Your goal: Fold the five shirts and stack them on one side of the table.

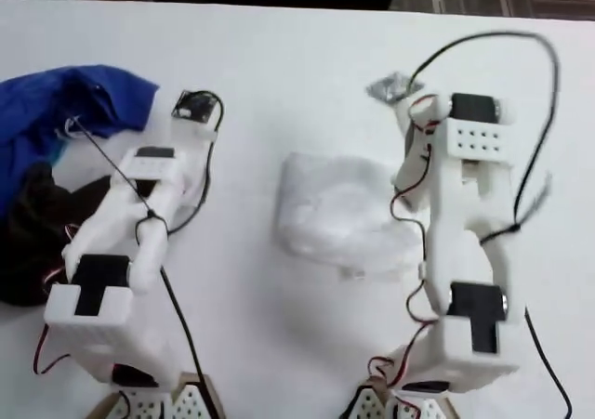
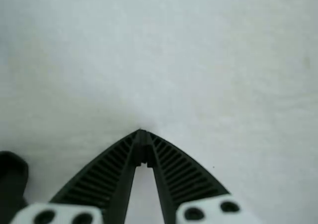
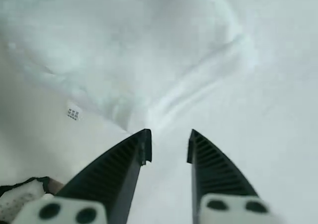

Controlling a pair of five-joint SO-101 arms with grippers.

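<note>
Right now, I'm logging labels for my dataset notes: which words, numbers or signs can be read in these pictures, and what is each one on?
No text here can be read.
Small tag on the white shirt: a few dark marks, too small to read.
The blue shirt and the black garment look plain from the high view.

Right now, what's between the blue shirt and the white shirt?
In the high view, the left arm lies between the blue shirt and the white shirt; the rest of that stretch is bare table.
</note>
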